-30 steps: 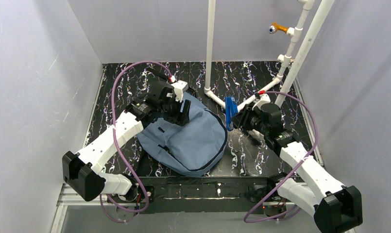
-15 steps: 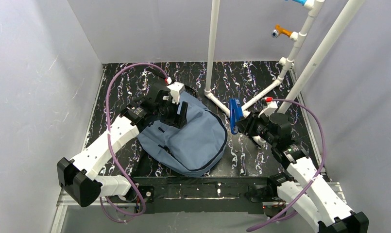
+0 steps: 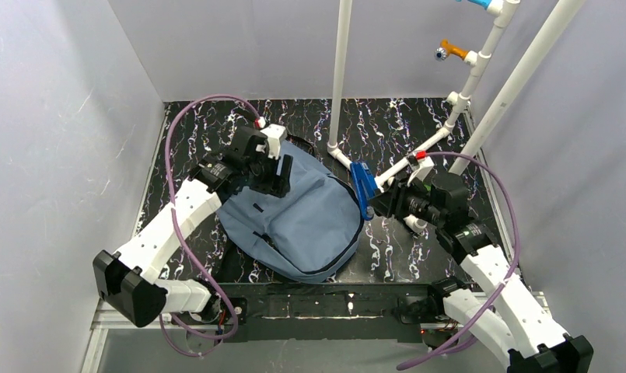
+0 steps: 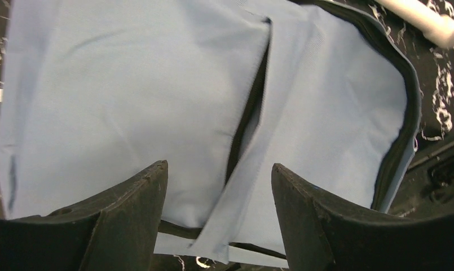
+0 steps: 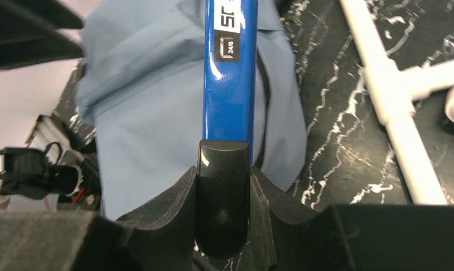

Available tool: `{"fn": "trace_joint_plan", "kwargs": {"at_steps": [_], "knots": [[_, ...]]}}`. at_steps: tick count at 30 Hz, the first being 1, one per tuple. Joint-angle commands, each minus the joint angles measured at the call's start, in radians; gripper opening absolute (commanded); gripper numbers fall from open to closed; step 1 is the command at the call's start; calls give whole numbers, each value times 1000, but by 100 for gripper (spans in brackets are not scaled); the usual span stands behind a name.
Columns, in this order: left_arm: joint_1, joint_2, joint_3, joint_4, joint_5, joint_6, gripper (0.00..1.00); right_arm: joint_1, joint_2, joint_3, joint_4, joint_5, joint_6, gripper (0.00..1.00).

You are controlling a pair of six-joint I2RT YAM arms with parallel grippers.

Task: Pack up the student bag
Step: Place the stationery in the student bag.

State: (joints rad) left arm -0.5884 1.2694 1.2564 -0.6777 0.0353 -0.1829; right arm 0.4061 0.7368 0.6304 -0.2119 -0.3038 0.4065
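The slate-blue student bag (image 3: 302,221) lies flat on the black marbled table, its black zipper trim along the right edge. My left gripper (image 3: 281,176) hovers open over the bag's far left part. In the left wrist view a loose fabric flap (image 4: 244,186) beside a dark zipper slit runs between the spread fingers (image 4: 134,209), unpinched. My right gripper (image 3: 377,200) is shut on a blue stapler-like item (image 3: 363,186) with a black end (image 5: 222,186), held just past the bag's right edge. The item (image 5: 230,73) points over the bag (image 5: 151,113).
A white PVC pipe frame (image 3: 340,78) rises from the far middle of the table, with branches running right (image 5: 393,107) close to my right gripper. An orange fitting (image 3: 448,48) sticks from the upper right pipe. Grey walls close in on both sides.
My left gripper has drifted a little toward the far left over the bag. My right gripper has carried the blue item slightly left, nearer the bag's edge.
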Motion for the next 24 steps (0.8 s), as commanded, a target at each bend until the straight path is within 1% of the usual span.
{"fn": "trace_joint_plan", "kwargs": {"at_steps": [1, 2, 3, 4, 5, 7, 9, 10, 11, 12, 13, 14, 16, 19, 22, 24], "knots": [[48, 37, 71, -28, -35, 6, 63, -1, -23, 152, 21, -155, -47, 1], [51, 51, 75, -28, -43, 10, 61, -1, -26, 170, 1, -175, -50, 1], [53, 79, 68, -19, -55, 26, 56, -1, -24, 211, -32, -229, -48, 1], [53, 123, 45, 3, -39, 42, 48, -1, -9, 266, -66, -274, -30, 1], [52, 144, 31, 12, -2, 38, 45, -1, -4, 287, -61, -294, -17, 1], [35, 137, -17, 62, 62, 3, 43, 0, 34, 349, -62, -348, -3, 1], [12, 107, -57, 91, 89, -35, 44, 22, 66, 381, -59, -352, 7, 1], [-3, 84, -84, 108, 109, -65, 44, 111, 110, 411, -66, -300, 14, 1], [-17, 54, -114, 127, 108, -84, 44, 237, 158, 440, -70, -181, 7, 1], [-26, 21, -146, 143, 86, -105, 44, 434, 207, 477, -82, 13, -10, 1], [-35, -12, -188, 160, 54, -126, 43, 586, 251, 512, -81, 197, -13, 1], [-41, -55, -237, 191, 25, -161, 42, 649, 273, 536, -65, 313, -14, 1], [-46, -130, -321, 245, 15, -210, 40, 658, 314, 570, -60, 414, 1, 1], [-48, -205, -409, 310, 26, -247, 40, 689, 391, 620, -63, 460, 33, 1], [-48, -246, -450, 340, 57, -267, 40, 764, 420, 604, -11, 591, 44, 1], [-48, -259, -471, 354, 71, -280, 39, 786, 434, 601, 8, 669, 43, 1]]}}
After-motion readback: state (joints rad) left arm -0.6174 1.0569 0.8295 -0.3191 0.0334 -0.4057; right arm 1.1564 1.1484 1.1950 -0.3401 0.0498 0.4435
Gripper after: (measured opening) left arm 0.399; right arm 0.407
